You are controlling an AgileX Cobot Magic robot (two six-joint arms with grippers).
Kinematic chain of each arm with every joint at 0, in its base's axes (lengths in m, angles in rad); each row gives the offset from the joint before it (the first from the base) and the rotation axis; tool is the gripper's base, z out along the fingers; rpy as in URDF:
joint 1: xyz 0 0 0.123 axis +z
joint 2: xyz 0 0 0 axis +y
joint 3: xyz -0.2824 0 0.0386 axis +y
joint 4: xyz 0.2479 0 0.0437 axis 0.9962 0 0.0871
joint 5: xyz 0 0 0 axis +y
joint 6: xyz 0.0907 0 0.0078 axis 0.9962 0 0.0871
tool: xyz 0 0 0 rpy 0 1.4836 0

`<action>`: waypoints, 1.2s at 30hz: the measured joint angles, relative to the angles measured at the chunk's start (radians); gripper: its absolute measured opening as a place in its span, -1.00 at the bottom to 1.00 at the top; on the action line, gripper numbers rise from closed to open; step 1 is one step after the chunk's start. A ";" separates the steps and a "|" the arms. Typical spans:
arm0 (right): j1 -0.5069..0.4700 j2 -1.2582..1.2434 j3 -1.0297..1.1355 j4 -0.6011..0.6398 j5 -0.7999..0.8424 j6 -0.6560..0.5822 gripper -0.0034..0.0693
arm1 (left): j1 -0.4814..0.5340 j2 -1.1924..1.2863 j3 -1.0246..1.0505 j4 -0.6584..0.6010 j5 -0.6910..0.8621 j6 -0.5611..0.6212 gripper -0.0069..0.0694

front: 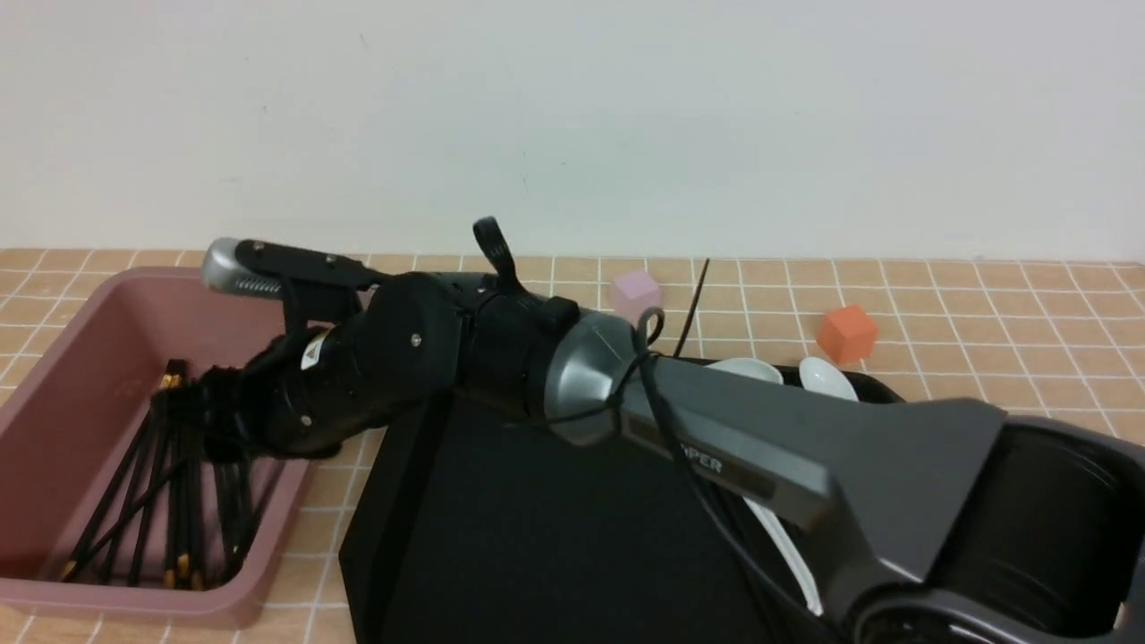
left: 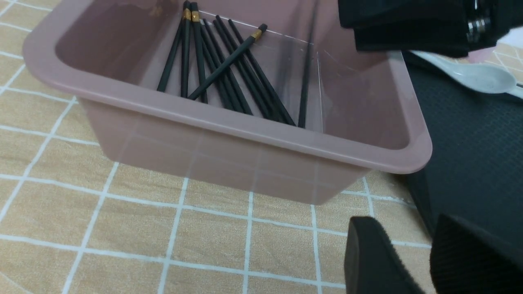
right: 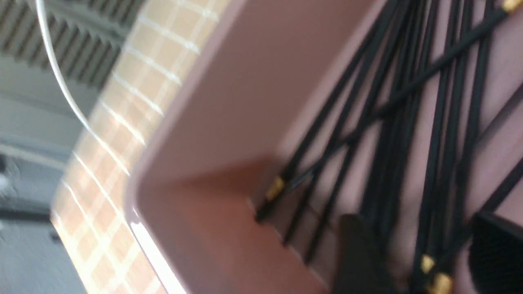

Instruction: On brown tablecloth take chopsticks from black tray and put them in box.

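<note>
The right arm (front: 742,420) carries white letters (front: 707,463) reading "PER" above the tray (front: 501,555); a cable (front: 666,420) hides their start. Left of the tray, a small white sticker (front: 311,352) shows a black triangle sign, its print unreadable.

Smooth, softly glossy pink plastic forms the box (left: 245,126); the chopsticks (left: 225,63) look sleek black with gold bands, the tray (front: 537,537) matte black, the spoons (left: 482,77) glazed white, the tablecloth (left: 122,212) woven and dull.
</note>
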 joint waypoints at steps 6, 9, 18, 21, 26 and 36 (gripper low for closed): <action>0.000 -0.086 0.000 -0.053 0.165 -0.082 0.33 | 0.000 0.000 0.000 0.000 0.000 0.000 -0.19; -0.006 -0.191 0.000 -0.132 0.284 -0.090 0.06 | 0.000 0.000 0.000 0.000 0.000 0.000 -0.19; -0.030 -0.526 0.001 -0.489 0.693 -0.096 -0.93 | 0.000 0.000 0.000 0.000 0.000 0.000 -0.19; -0.030 -0.665 0.046 -0.595 0.708 -0.093 -0.94 | 0.000 0.000 0.000 0.000 0.000 0.000 -0.19; -0.030 -0.916 0.224 -0.655 0.712 -0.057 -0.94 | 0.000 0.000 0.000 0.000 0.000 0.000 -0.19; -0.030 -1.556 1.013 -0.669 0.261 -0.038 -0.93 | 0.000 0.000 0.000 0.000 0.000 0.000 -0.19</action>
